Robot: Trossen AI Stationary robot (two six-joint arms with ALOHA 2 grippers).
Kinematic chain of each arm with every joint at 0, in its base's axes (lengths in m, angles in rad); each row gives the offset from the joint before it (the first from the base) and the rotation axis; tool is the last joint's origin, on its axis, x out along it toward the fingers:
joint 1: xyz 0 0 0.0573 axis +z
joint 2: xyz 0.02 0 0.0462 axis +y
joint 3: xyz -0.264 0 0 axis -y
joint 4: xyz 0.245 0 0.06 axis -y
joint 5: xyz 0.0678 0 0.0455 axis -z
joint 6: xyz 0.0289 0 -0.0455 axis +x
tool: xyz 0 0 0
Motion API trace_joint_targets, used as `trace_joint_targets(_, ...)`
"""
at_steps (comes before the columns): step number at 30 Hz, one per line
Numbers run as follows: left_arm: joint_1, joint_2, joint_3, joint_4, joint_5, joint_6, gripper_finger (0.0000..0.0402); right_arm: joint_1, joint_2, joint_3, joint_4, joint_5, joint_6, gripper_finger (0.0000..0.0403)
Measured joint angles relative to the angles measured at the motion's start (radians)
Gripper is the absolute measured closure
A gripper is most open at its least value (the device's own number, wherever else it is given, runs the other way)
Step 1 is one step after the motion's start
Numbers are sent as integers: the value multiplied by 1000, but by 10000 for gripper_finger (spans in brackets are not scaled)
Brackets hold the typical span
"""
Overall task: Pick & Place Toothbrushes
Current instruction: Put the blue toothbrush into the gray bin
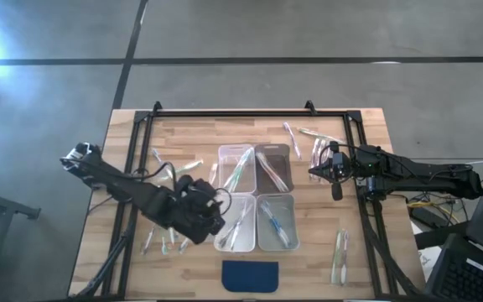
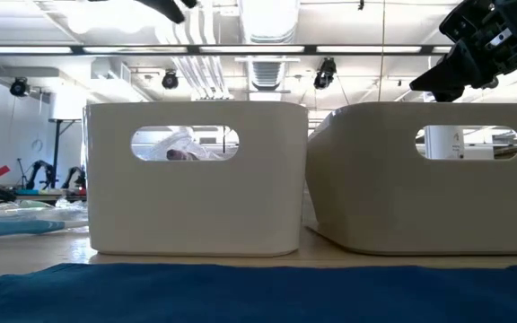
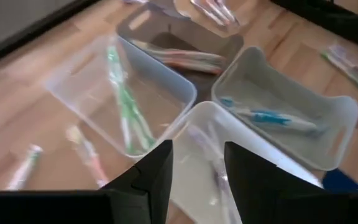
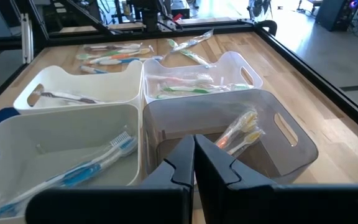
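Four bins stand in a square block at the table's middle. The far left bin [image 1: 237, 166] holds green toothbrushes [image 3: 127, 106]. The far right bin [image 1: 273, 166] holds yellow-orange ones [image 4: 241, 132]. A blue one [image 3: 267, 117] lies in the near right bin [image 1: 277, 223], and a purplish one [image 3: 219, 180] in the near left bin [image 1: 236, 225]. More toothbrushes [image 1: 173, 168] lie loose on the wood. My left gripper [image 3: 197, 149] is open above the near left bin, nothing between its fingers. My right gripper [image 4: 194, 163] is shut and empty, right of the far right bin.
A dark blue pad [image 1: 250, 275] lies near the front edge. Loose toothbrushes lie left of the bins [image 1: 162, 242], at the back right [image 1: 304, 138] and front right [image 1: 340, 256]. A black frame [image 1: 241, 113] runs along the table's back and sides.
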Motion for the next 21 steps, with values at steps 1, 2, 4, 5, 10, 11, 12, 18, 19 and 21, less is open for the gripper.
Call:
trace_joint_targets(1,-6,-7,0,-23,-6,-3,253,0,0,0,0,0,0,394)
trace_joint_targets(2,-11,-12,-1,-48,-20,-9,252,0,0,0,0,0,-1,394)
trace_joint_targets(4,-20,-23,-7,-90,-46,-24,253,0,0,0,0,0,0,394)
trace_joint_targets(5,-25,-28,-8,-114,-56,-32,253,0,0,0,0,0,0,394)
trace_joint_targets(10,-60,-33,-13,-223,-69,-63,253,0,0,0,0,0,0,394)
trace_joint_targets(11,-71,-33,-18,-234,-66,-64,253,0,0,0,0,0,-1,394)
trace_joint_targets(12,-82,-33,-25,-240,-62,-65,253,0,0,0,0,0,-1,394)
trace_joint_targets(18,-149,-33,-84,-277,-45,-128,253,0,0,0,0,0,-1,394)
trace_joint_targets(19,-159,-33,-97,-277,-42,-143,253,0,0,0,0,0,0,394)
trace_joint_targets(21,-174,-33,-129,-278,-31,-185,255,0,0,0,0,0,-1,394)
